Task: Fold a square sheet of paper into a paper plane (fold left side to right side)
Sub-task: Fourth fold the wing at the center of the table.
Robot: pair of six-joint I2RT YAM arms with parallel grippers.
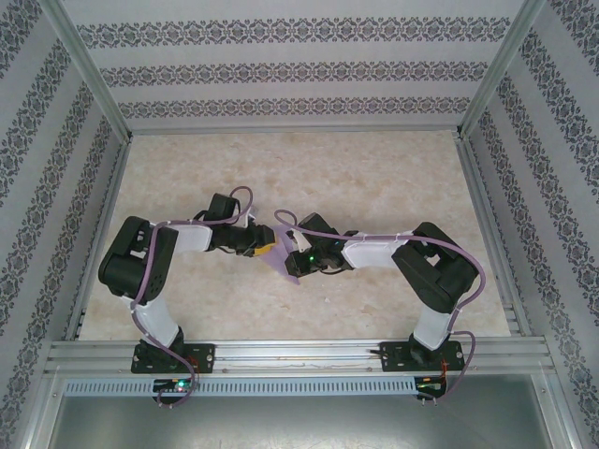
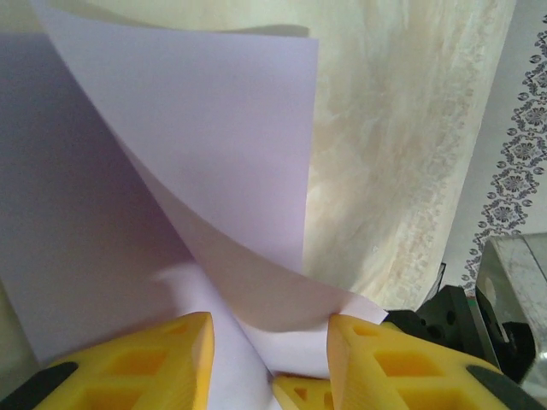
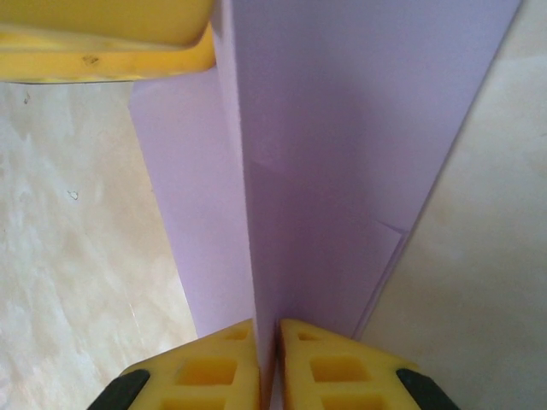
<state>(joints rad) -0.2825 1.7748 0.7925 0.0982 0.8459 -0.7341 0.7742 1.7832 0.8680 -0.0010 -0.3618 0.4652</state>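
One lilac sheet of paper (image 3: 342, 171) at the middle of the marbled table (image 1: 374, 178), creased edge clamped in the right gripper (image 3: 267, 331), left gripper (image 2: 269, 333) jaws apart astride it, one flap curling upward between the yellow fingers (image 2: 162, 359).

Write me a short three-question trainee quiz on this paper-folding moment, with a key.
1. True or false: the sheet of paper lies spread out flat.
2. Which gripper pinches the paper's edge between almost closed fingers? A) left gripper B) right gripper C) neither
3. Fill in: the left gripper's yellow fingers stand ___, with curled paper running between them.
Key: 1 false, it is bent over and curled between the grippers; 2 B; 3 apart.
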